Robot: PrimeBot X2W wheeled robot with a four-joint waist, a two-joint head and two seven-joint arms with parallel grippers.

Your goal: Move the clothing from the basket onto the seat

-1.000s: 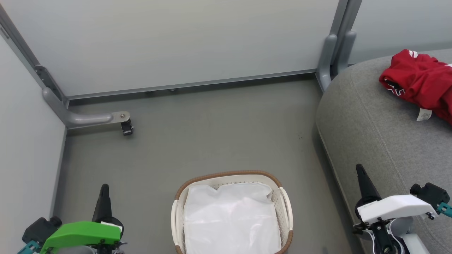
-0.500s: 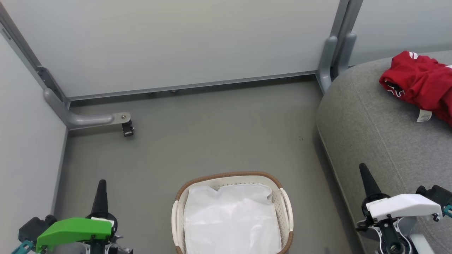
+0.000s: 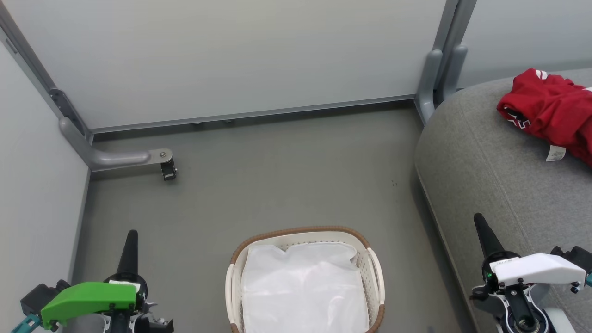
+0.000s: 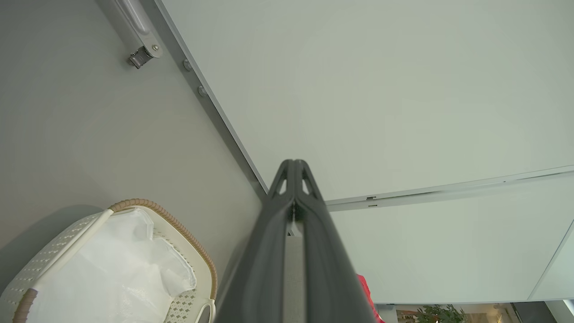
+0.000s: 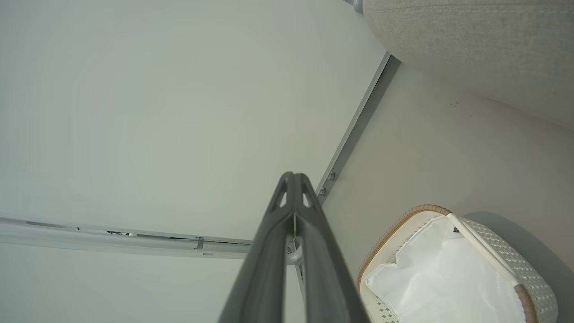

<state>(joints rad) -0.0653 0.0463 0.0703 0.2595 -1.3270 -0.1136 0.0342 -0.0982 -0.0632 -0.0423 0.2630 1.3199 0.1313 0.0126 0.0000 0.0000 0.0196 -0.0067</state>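
Note:
The red clothing [image 3: 550, 111] lies bunched on the grey seat [image 3: 490, 157] at the right, a white tag hanging at its edge. On the floor at bottom centre stands the cream basket [image 3: 303, 233] with its brown woven rim, and inside it I see just white lining. My left gripper [image 3: 131, 235] is shut and empty at the lower left, well left of the basket. My right gripper [image 3: 477, 218] is shut and empty at the lower right, over the seat's front edge. The left wrist view shows the basket [image 4: 179, 231] and a sliver of red clothing [image 4: 364, 287]. The right wrist view shows the basket [image 5: 403, 220] below the seat [image 5: 471, 49].
Pale partition walls [image 3: 231, 55] enclose the grey floor [image 3: 277, 175] at the back and left. A grey metal foot with a caster [image 3: 166, 170] juts from the left corner. Another upright post [image 3: 439, 69] stands beside the seat.
Both grippers have risen a little and stay shut. The clothing and the basket have kept their places.

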